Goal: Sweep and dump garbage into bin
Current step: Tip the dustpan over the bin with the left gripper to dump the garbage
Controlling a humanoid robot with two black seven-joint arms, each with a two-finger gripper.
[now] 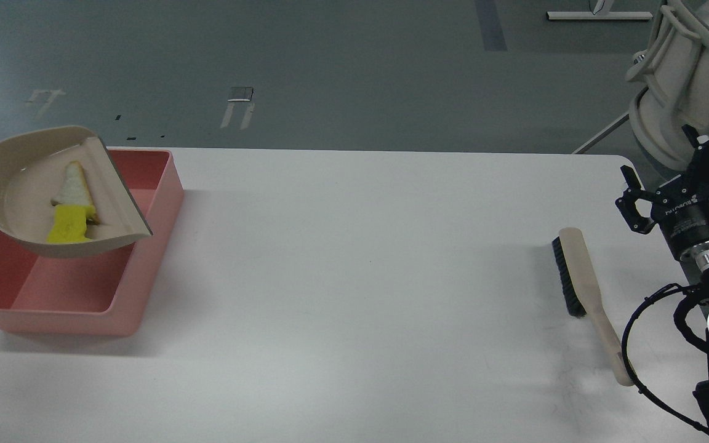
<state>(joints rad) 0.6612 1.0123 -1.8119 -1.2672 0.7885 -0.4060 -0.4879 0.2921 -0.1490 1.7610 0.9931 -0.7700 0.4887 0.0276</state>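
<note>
A beige dustpan [19, 187] hangs tilted over the far left part of the salmon-pink bin [145, 246]. Both pieces of garbage lie inside the pan: a yellow spongy chunk [66, 226] and, just above it, a pale wedge-shaped slice [73, 184]. The pan's handle runs off the left edge, so my left gripper is out of view. At the far right my right gripper [629, 200] hovers above the table, open and holding nothing, a little right of the brush [581, 274].
The brush lies flat on the white table [354, 277], bristles facing left, its handle pointing toward the near right. A beige chair [680, 80] stands beyond the table's far right corner. My right arm's cables hang near the right edge.
</note>
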